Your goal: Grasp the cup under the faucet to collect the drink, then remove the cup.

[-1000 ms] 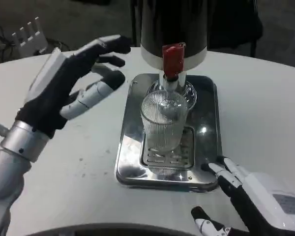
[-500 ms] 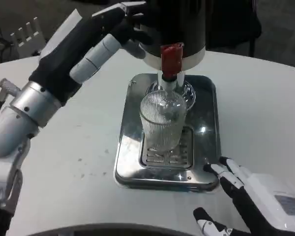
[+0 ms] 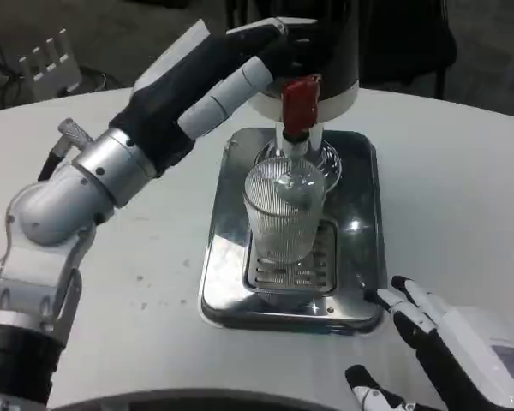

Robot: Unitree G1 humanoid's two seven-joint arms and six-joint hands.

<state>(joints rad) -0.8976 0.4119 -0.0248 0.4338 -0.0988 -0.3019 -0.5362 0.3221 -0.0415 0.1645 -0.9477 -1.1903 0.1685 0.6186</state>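
Your ribbed glass cup [image 3: 284, 214] stands upright on the slotted grate of the steel drip tray [image 3: 364, 214], directly beneath the faucet with the red tap lever [image 3: 301, 104] on the dark dispenser [image 3: 313, 47] at the far side of the white table [image 3: 463, 197]. The cup looks empty as far as the clear glass lets you tell, and nothing is holding it. Your left hand [image 3: 231, 64] is up at the dispenser body, just left of the red lever, its fingers stretched forward and lying fairly close together with nothing in them; whether the fingertips touch the dispenser you cannot tell from this angle. Your right hand [image 3: 454, 355] lies low at the near right corner of the scene, close to the tray's near right corner, fingers spread and holding nothing. The step in hand reads as setting up the pour, so the judgement is this: leave the cup standing on the grate while the lever is worked. Keep the right hand where it is, by the tray's near right corner, without nudging the cup off the grate or out from under the spout. Then press the lever with the left fingers squarely, not glancing off its side. A smooth-bottomed glass on steel will likely slide easily, so approach slowly.
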